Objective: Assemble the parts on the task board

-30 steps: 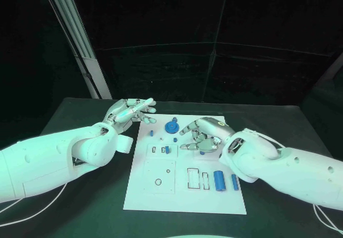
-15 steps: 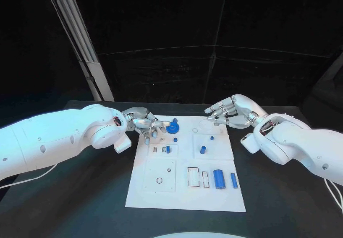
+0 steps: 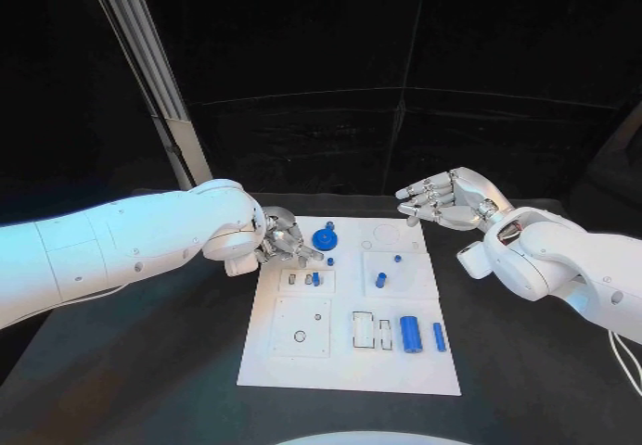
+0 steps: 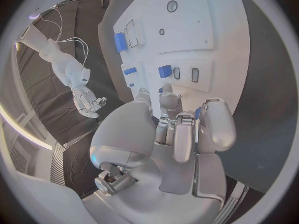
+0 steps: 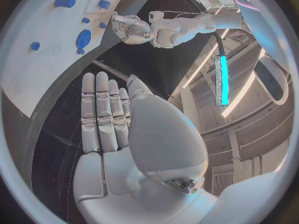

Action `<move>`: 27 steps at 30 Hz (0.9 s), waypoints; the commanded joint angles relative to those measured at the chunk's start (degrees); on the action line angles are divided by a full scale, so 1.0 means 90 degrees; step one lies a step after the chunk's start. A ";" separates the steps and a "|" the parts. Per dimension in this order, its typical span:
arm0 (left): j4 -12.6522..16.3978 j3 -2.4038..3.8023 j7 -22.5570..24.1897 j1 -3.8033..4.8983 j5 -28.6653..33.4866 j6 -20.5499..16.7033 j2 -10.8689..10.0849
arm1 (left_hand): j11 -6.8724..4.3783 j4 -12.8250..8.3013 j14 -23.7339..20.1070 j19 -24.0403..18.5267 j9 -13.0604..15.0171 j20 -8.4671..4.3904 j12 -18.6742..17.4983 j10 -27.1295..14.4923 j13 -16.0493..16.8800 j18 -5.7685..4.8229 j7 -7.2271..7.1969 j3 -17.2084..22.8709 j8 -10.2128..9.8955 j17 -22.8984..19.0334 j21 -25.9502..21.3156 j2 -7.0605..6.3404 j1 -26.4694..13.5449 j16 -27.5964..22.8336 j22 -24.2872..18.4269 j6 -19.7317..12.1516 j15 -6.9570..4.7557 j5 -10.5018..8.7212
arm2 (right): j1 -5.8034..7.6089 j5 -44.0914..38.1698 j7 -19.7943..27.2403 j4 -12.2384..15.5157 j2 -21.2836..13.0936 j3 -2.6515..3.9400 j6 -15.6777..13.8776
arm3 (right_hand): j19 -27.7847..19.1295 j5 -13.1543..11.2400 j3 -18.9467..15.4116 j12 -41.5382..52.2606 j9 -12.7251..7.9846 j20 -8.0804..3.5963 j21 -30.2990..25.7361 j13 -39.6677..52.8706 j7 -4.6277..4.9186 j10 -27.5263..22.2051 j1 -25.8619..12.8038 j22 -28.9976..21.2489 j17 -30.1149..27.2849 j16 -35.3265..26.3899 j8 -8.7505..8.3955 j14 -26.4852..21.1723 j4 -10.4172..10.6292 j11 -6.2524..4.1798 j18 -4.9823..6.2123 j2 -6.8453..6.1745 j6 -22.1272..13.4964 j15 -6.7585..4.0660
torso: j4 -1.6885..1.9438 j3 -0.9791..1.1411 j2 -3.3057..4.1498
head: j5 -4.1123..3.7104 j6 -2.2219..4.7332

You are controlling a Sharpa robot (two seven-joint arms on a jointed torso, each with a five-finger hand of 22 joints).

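Observation:
The white task board (image 3: 345,357) lies in the middle of the black table. On it are a blue gear (image 3: 324,239), small blue pegs (image 3: 380,279) and two blue cylinders (image 3: 409,331) near the front. My left hand (image 3: 281,239) is low over the board's upper left edge with its fingers curled in. In the left wrist view its fingertips (image 4: 167,98) meet beside a small blue part (image 4: 161,89); a grip is not clear. My right hand (image 3: 448,202) hangs above the table past the board's far right corner. Its fingers (image 5: 102,112) are stretched side by side and hold nothing.
Bare black table (image 3: 147,371) surrounds the board on all sides. A pale slanted post (image 3: 160,93) stands behind the table's far left corner. Empty outlined slots (image 3: 300,336) mark the board's front left.
My left hand has come down from above the table onto the board's upper left edge. My right hand has lifted off the board's middle and drawn back to the far right.

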 commanded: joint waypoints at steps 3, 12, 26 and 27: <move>-0.0132 -0.0039 -0.0538 0.0022 -0.0354 0.0323 0.0211 | -0.0032 0.0006 0.0679 0.0134 0.0242 -0.0018 0.0270 0.0054 0.0288 -0.0132 -0.0011 -0.0130 0.0279 0.1673 0.0248 0.0053 0.0006 0.0019 0.0403 -0.0149 -0.0061 -0.0011 | 0.0015 0.0186 0.0085 -0.0023 0.0023 0.0005 0.0040 | 0.0042 -0.0005 -0.0052 -0.0020 -0.0008 0.0006 -0.0066 -0.0035 0.0038 0.0019 -0.0056 -0.0029 -0.0022 -0.0065 -0.0036 0.0054 -0.0013 0.0027 0.0074 -0.0019 -0.0015 -0.0013 | 0.0000 -0.0007 0.0020 | 0.0016 -0.0024; -0.0329 -0.0136 -0.0818 0.0024 -0.0368 0.0452 0.0510 | -0.0050 0.0018 0.0679 0.0192 0.0425 -0.0033 0.0386 0.0056 0.0410 -0.0164 -0.0027 -0.0268 0.0478 0.1673 0.0363 0.0048 -0.0091 0.0019 0.0595 -0.0258 -0.0075 -0.0038 | 0.0016 0.0188 0.0032 -0.0065 0.0057 0.0005 0.0074 | 0.0068 0.0049 -0.0087 -0.0018 -0.0009 0.0019 -0.0155 -0.0112 0.0049 0.0001 -0.0086 -0.0091 -0.0067 -0.0162 -0.0037 0.0074 -0.0009 0.0041 0.0072 -0.0018 -0.0040 0.0002 | 0.0000 -0.0010 0.0020 | 0.0024 -0.0062; -0.0569 -0.0171 -0.0869 0.0020 -0.0369 0.0617 0.0789 | -0.0056 -0.0006 0.0679 0.0226 0.0513 -0.0036 0.0445 0.0063 0.0476 -0.0186 -0.0033 -0.0279 0.0568 0.1673 0.0439 0.0109 -0.0053 0.0019 0.0725 -0.0321 -0.0079 -0.0018 | 0.0016 0.0173 -0.0024 -0.0113 0.0112 0.0005 0.0134 | 0.0092 0.0113 -0.0126 -0.0016 -0.0010 0.0035 -0.0251 -0.0189 0.0065 -0.0024 -0.0123 -0.0157 -0.0111 -0.0262 -0.0040 0.0091 -0.0004 0.0059 0.0070 -0.0009 -0.0079 0.0020 | 0.0007 -0.0021 0.0022 | 0.0017 -0.0112; -0.0573 -0.0172 -0.0867 0.0020 -0.0369 0.0618 0.0794 | -0.0056 -0.0006 0.0679 0.0226 0.0516 -0.0036 0.0445 0.0062 0.0476 -0.0186 -0.0033 -0.0278 0.0570 0.1673 0.0439 0.0111 -0.0050 0.0019 0.0726 -0.0323 -0.0079 -0.0016 | 0.0016 0.0172 -0.0025 -0.0115 0.0115 0.0005 0.0137 | 0.0092 0.0115 -0.0127 -0.0016 -0.0010 0.0035 -0.0253 -0.0191 0.0066 -0.0024 -0.0124 -0.0158 -0.0112 -0.0264 -0.0040 0.0091 -0.0004 0.0060 0.0070 -0.0009 -0.0080 0.0020 | 0.0007 -0.0021 0.0023 | 0.0017 -0.0113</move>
